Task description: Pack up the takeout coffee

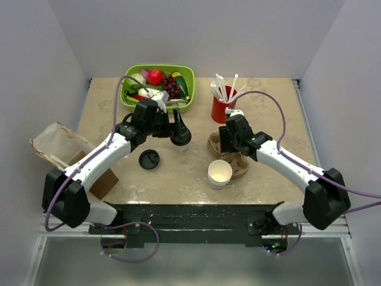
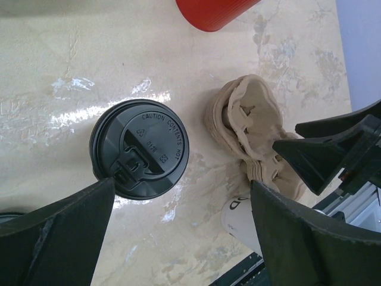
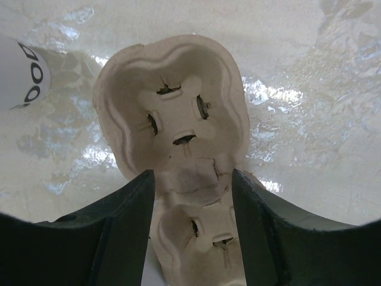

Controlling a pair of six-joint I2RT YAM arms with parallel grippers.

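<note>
The left arm (image 1: 101, 156) and the right arm (image 1: 292, 164) reach forward from their bases and angle inward toward each other. The left tool (image 2: 183, 183) points down with jaws spread wide. The right tool (image 3: 191, 176) also points down, jaws partly apart.

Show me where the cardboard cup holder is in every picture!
Top view: the cup holder sits right of centre, below the red cup.
Left wrist view: the cup holder is right of centre, beside the lidded coffee.
Right wrist view: the cup holder fills the middle.
Shared landmark: the white cups beside it.
</note>
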